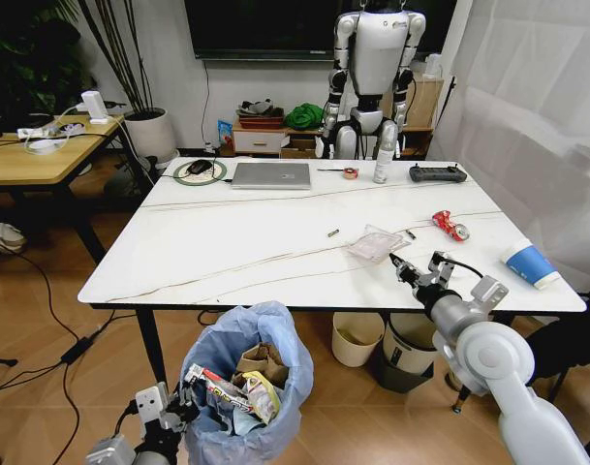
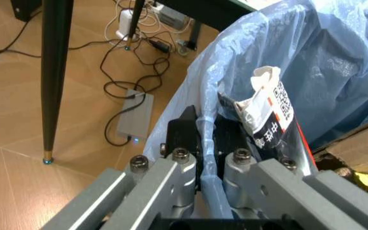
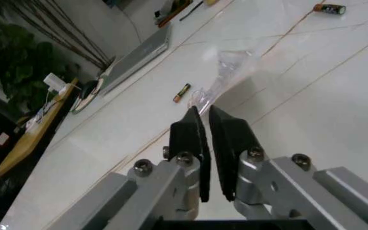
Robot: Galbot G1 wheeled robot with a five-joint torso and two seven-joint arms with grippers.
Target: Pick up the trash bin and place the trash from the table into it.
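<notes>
The desk (image 1: 227, 252) is a white marble-look top with thin dark veins on slim black legs, standing on a wood-plank floor (image 1: 43, 320). A silver laptop (image 1: 270, 174), a spray bottle (image 1: 383, 155) and a black controller (image 1: 438, 173) sit along its far edge. Behind it a white humanoid robot (image 1: 372, 68) stands by a low shelf, and a wooden side desk (image 1: 38, 155) is off to the left.

The right gripper (image 1: 403, 265) hovers low over the near right part of the desk, its fingers (image 3: 187, 136) nearly together with only a thin gap, holding nothing. Just beyond the fingertips lies a clear plastic packet (image 1: 377, 242); a small battery-like stick (image 1: 333, 232) lies a little farther out. A crushed red can (image 1: 450, 226) lies beyond and to the right of those fingers, and a blue paper cup (image 1: 533, 265) lies on its side near the desk's right edge — well apart from the packet.

The trash bin (image 1: 251, 387) stands on the floor in front of the near desk edge, lined with a puffy light-blue bag and already holding cardboard and wrappers. The left gripper (image 1: 178, 412) is at its left rim, fingers (image 2: 185, 132) clamped on the bag's edge — a white printed packet (image 2: 270, 108) sits just inside. Two other bins (image 1: 357, 337) stand under the desk. The middle of the desk is open.
</notes>
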